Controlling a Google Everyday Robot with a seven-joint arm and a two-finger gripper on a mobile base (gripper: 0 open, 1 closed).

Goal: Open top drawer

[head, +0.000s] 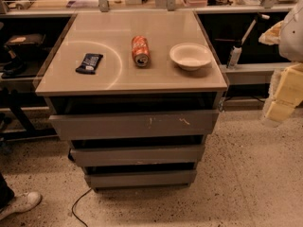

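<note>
Top drawer [135, 125] sat just under the worktop [94, 82] front edge, with a dark gap above its scratched front. Pincer [281, 103] hung at the right frame edge, well apart from the drawer, over open floor [246, 174]. Its opening and hold: fully open, nothing held.

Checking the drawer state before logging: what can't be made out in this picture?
- Top drawer interior: hidden in shadow under the tabletop, camera view.
- Gripper, far right of the drawer: blurred, cut off by the right edge.
- Can label: too small to read.
- Dark packet: print too small.
</note>
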